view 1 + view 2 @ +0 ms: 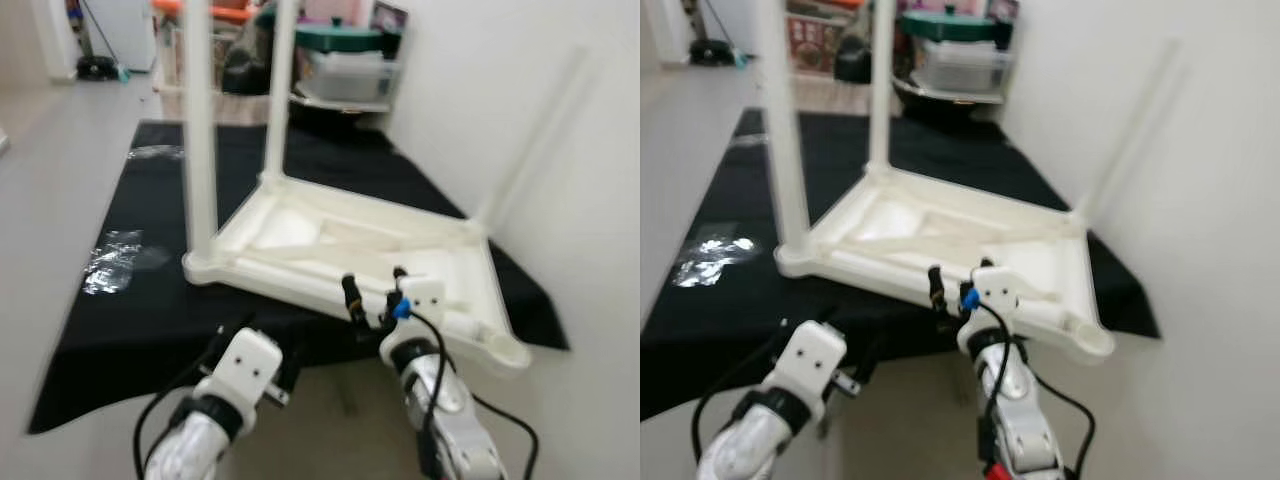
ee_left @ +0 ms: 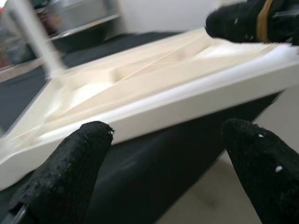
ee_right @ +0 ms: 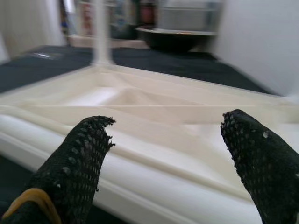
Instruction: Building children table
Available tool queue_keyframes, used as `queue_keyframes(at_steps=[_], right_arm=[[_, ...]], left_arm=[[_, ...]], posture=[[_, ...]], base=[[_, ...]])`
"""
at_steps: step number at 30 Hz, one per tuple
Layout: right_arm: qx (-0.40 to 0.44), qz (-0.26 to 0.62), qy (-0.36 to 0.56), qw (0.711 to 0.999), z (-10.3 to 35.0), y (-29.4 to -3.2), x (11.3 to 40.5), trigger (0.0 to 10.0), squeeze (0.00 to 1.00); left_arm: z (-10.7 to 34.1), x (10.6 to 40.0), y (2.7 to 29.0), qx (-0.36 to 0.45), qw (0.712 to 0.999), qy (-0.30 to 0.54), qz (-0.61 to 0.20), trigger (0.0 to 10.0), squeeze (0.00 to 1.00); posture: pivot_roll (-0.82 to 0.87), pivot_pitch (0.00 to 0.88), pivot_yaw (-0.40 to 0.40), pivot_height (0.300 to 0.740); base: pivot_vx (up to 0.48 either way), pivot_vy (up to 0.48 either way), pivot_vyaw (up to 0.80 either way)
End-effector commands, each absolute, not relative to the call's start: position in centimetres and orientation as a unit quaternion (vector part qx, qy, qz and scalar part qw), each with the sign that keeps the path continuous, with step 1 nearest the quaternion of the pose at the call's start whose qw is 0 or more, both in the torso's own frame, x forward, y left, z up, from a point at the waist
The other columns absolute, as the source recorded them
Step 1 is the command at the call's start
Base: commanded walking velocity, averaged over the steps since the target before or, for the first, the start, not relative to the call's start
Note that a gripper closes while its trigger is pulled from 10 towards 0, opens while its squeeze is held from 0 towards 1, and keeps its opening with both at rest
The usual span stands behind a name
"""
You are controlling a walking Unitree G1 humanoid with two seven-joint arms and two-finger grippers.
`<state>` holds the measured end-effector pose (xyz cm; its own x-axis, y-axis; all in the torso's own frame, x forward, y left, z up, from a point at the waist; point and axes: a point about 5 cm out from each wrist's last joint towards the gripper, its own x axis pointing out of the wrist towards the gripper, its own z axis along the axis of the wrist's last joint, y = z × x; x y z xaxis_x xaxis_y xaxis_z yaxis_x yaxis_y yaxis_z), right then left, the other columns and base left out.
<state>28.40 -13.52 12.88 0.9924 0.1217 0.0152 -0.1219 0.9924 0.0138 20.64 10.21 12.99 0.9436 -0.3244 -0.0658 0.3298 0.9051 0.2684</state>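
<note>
The white table (image 1: 350,255) lies upside down on a black cloth (image 1: 120,300), beside the wall (image 1: 560,130), three legs (image 1: 200,130) fitted. The right gripper (image 1: 373,292), fingers spread, sits at the table's near rim. The left gripper (image 2: 159,172), fingers also spread, hovers just short of that rim, over the cloth edge.
</note>
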Motion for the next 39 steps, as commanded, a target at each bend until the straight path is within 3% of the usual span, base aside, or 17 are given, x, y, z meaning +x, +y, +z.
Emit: queue_keyframes(at_steps=[1, 11, 14, 15, 19, 20, 27, 32, 33, 39], right_arm=[[0.011, 0.054, -0.019, 0.998, 13.9, -13.8, 29.4, 10.0, 0.0], [0.028, 0.061, -0.018, 0.998, 17.1, -15.3, 33.8, 10.0, 0.0], [0.07, 0.091, 0.009, 0.993, 18.1, -17.7, 35.6, 10.0, 0.0], [0.1, 0.091, 0.062, 0.989, 18.1, -19.3, 36.6, 10.0, 0.0], [0.099, 0.089, 0.086, 0.987, 18.3, -20.1, 37.2, 10.0, 0.0], [0.092, 0.059, 0.101, 0.989, 19.4, -22.9, 37.8, 10.0, 0.0], [0.108, 0.064, 0.064, 0.99, 21.4, -27.0, 37.4, 10.0, 0.0], [0.157, 0.16, 0.111, 0.968, 20.1, -26.7, 36.2, 10.0, 0.0], [0.181, 0.188, 0.159, 0.952, 19.5, -27.4, 35.2, 10.0, 0.0], [0.197, 0.177, 0.233, 0.936, 18.5, -30.0, 33.4, 10.0, 0.0]], left_arm=[[12.8, 20.7, 10.6, 0.137, 0.978, 0.015, -0.156, 10.0, 0.0], [12.6, 20.4, 10.8, 0.129, 0.98, 0.023, -0.15, 10.0, 0.0], [12.5, 20.1, 10.7, 0.127, 0.98, 0.026, -0.152, 10.0, 0.0], [12.5, 20.0, 10.6, 0.122, 0.979, 0.031, -0.161, 10.0, 0.0], [12.5, 19.9, 10.5, 0.12, 0.978, 0.033, -0.166, 10.0, 0.0], [12.5, 19.6, 10.5, 0.118, 0.977, 0.037, -0.173, 10.0, 0.0], [12.6, 19.4, 10.4, 0.111, 0.976, 0.043, -0.18, 10.0, 0.0], [12.7, 19.3, 10.5, 0.11, 0.977, 0.043, -0.179, 10.0, 0.0], [12.6, 19.1, 10.9, 0.107, 0.976, 0.054, -0.18, 10.0, 0.0], [11.9, 18.8, 11.8, 0.101, 0.973, 0.081, -0.19, 10.0, 0.0]], posture=[[0.1, 0.01, -0.145, 0.74], [0.11, 0.007, -0.154, 0.74], [0.11, 0.008, -0.149, 0.74], [0.11, 0.021, -0.139, 0.74], [0.11, 0.021, -0.139, 0.74], [0.09, 0.064, -0.132, 0.74], [0.09, 0.079, -0.131, 0.74], [0.09, 0.087, -0.125, 0.74], [0.09, 0.089, -0.117, 0.74], [0.08, 0.085, -0.101, 0.74]], base=[[0.0, 0.0, 0.0], [0.0, 0.0, 0.0], [0.0, 0.0, 0.0], [0.0, 0.0, 0.0], [0.0, 0.0, 0.0], [0.0, 0.0, 0.0], [0.0, 0.0, 0.0], [0.0, 0.0, 0.0], [0.0, 0.0, 0.0], [0.0, 0.0, 0.0]])
